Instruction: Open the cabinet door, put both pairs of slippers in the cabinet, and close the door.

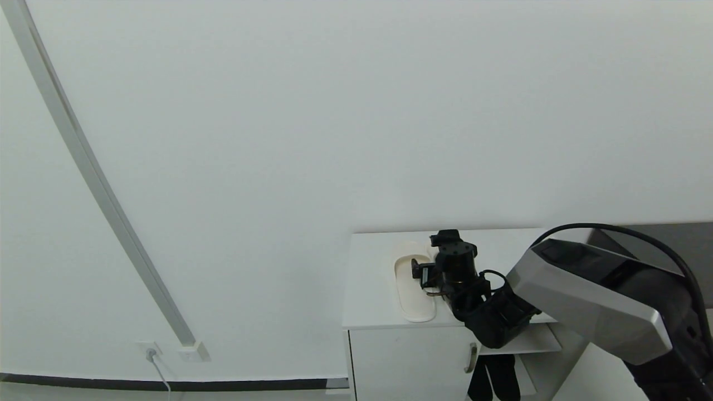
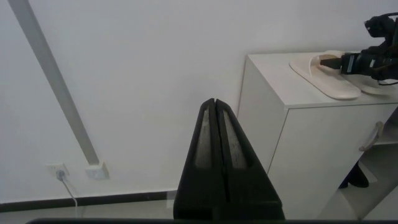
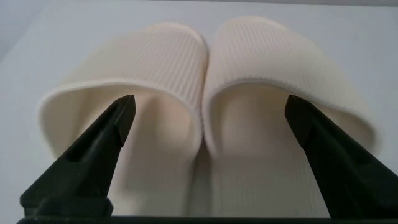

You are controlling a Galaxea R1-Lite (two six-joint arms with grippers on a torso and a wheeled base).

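A pair of cream slippers (image 1: 415, 287) (image 3: 205, 81) lies side by side on top of the white cabinet (image 1: 373, 289) (image 2: 311, 155). My right gripper (image 1: 445, 238) (image 3: 210, 102) hovers low over them, open, with one finger (image 3: 93, 162) at each slipper and the strap openings facing it. A black pair of slippers (image 1: 493, 379) (image 2: 357, 177) stands in the cabinet's lower compartment, under a shelf (image 1: 521, 341). The right side of the cabinet is open; the left door with its handle (image 1: 472, 356) is shut. My left gripper (image 2: 216, 106) is shut on nothing, off to the cabinet's left.
A plain white wall rises behind the cabinet. A grey cable duct (image 1: 100, 184) runs diagonally down it to a socket (image 1: 149, 351) near the floor. Open floor lies to the cabinet's left.
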